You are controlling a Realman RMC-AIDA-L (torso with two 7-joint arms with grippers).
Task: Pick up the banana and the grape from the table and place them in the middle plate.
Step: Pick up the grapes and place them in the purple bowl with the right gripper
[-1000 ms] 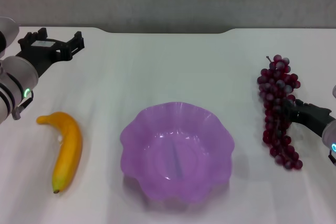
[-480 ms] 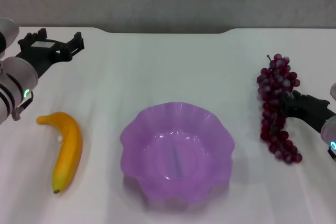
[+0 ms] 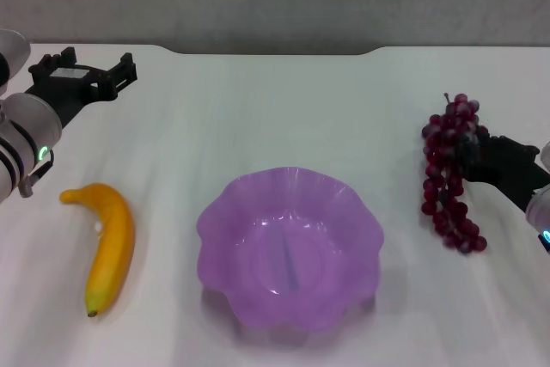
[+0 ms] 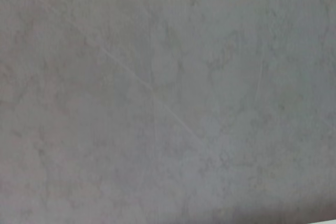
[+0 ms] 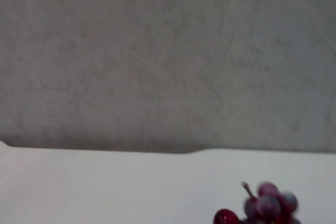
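Note:
The grape (image 3: 447, 174), a long dark red-purple bunch, hangs at the right of the white table (image 3: 275, 109), gripped near its top by my right gripper (image 3: 471, 156), which is shut on it. The bunch's top also shows in the right wrist view (image 5: 268, 205). The banana (image 3: 110, 242), yellow-orange with a dark tip, lies on the table at the front left. The purple scalloped middle plate (image 3: 215, 221) stands empty in the centre front. My left gripper (image 3: 86, 75) is open and parked at the far left back, well behind the banana.
The table's notched far edge (image 3: 275, 51) meets a grey wall. The left wrist view shows only the grey wall. White tabletop lies between the plate and each fruit.
My right gripper has raised the grape bunch and drawn it slightly back; its lower end has swung left and up. The banana, plate and left arm have not moved.

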